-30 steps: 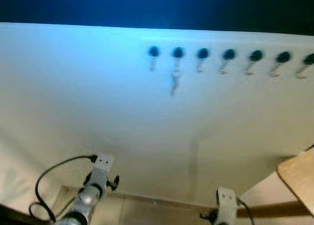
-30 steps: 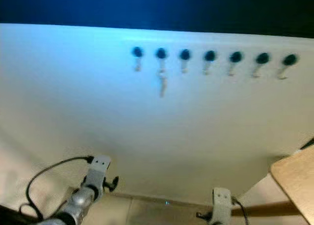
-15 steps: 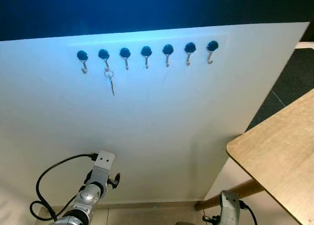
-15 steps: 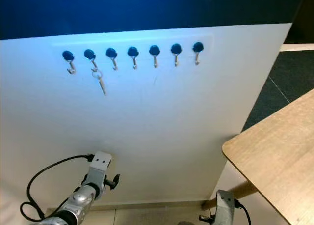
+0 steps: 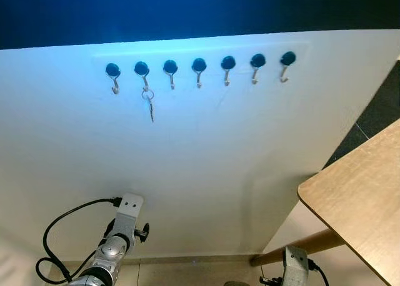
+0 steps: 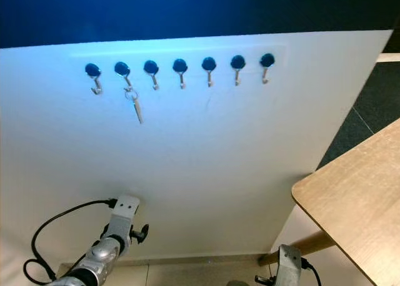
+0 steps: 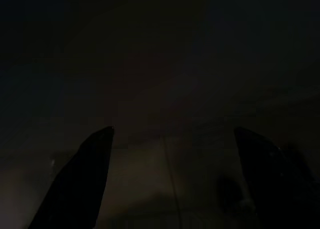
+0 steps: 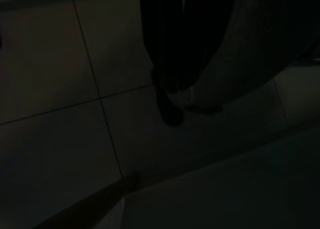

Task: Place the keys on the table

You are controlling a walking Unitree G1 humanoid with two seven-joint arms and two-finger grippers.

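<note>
Head views: keys [image 5: 150,105] hang on the 2nd hook from the left end of the hook row [image 5: 199,65] on the white wall [image 5: 206,167]; nothing grabbed yet, so we've fetch + carry left. Surface [image 5: 359,205] sits well apart at the right, bare near its corner. Both arms low. Left wrist: left pincer [image 7: 172,179] spread wide, holding nothing. Right wrist: dark floor tiles [image 8: 60,114]; right pincer's state we can't tell

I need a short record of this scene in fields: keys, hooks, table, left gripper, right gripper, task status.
keys: hanging on the second hook from the robot's left
hooks: seven in a row on the white board
table: wooden, at the robot's right, nothing on the visible part
left gripper: low, open, holding nothing
right gripper: low, fingers unclear
task status: keys not yet taken
</note>
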